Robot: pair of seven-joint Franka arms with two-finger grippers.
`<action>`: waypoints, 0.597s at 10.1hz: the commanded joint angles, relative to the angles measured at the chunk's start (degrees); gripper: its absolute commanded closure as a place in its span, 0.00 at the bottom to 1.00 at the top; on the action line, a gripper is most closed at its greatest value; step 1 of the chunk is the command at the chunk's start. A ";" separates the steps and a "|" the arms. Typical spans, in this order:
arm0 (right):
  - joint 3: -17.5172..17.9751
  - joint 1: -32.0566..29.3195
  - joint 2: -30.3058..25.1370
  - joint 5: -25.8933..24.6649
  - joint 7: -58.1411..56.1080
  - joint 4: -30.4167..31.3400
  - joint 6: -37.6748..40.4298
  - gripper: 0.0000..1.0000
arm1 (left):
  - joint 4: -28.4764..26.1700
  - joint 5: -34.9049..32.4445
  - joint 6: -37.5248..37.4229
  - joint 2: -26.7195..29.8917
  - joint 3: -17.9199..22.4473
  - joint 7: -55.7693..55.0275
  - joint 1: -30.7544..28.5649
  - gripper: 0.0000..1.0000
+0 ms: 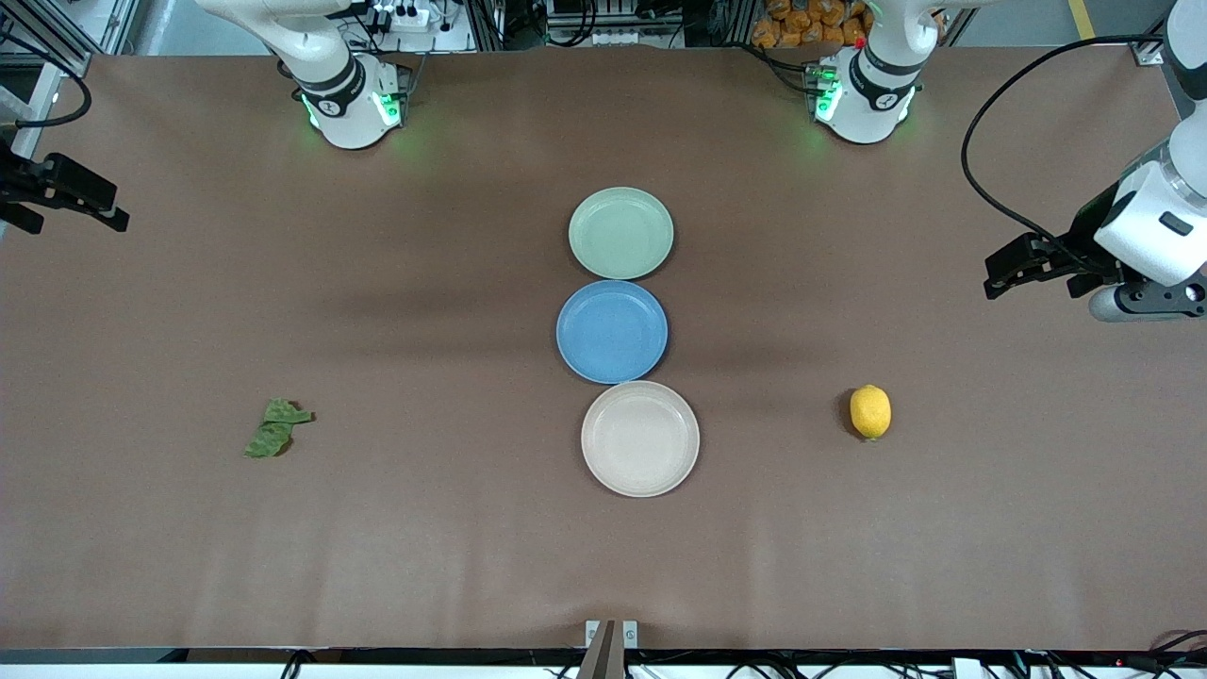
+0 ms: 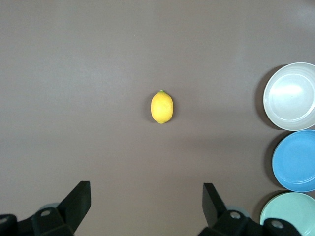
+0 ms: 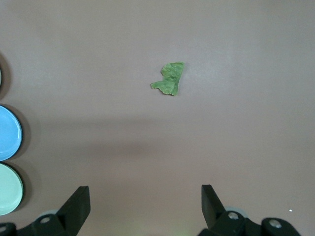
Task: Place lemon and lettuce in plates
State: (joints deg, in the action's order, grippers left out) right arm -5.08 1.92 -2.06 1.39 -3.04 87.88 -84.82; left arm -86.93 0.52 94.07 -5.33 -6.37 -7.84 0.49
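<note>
Lying bare on brown worktop (image 1: 377, 566): oval yellow lemon (image 1: 869, 412), wrinkled green lettuce leaf (image 1: 276, 427); left claw (image 2: 146, 202), right claw (image 3: 145, 204) both wide, partly cropped.

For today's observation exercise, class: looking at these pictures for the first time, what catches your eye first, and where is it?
Three plates line the table's middle: the mint green plate farthest from the front camera, the blue plate in between, the beige-pink plate nearest. The bright yellow lemon lies toward the left arm's end, the dark green lettuce toward the right arm's end. The left gripper and right gripper hover with jaws open.
</note>
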 commanded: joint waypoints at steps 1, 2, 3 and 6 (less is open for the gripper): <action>0.51 -1.13 1.09 1.16 -0.65 -0.51 -0.17 0.00 | 0.27 -1.40 -0.12 -0.12 -0.23 1.25 -0.31 0.00; 0.42 -1.13 1.70 1.16 -0.65 -0.51 -0.17 0.00 | 0.27 -1.40 -0.12 -0.20 -0.23 1.25 -0.31 0.00; 0.42 -0.87 2.40 1.16 -0.65 -0.60 -0.25 0.00 | 0.27 -1.40 -0.12 -0.20 -0.23 1.25 -0.31 0.00; 0.51 -1.13 4.86 1.34 -0.65 0.45 -2.18 0.00 | 0.27 -1.40 0.32 -0.64 -0.23 1.25 -0.31 0.00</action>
State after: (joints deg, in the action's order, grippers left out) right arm -5.08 1.88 1.61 1.41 -3.04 88.12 -85.98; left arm -86.95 0.52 94.08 -5.59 -6.34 -7.84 0.46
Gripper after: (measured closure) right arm 0.000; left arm 0.000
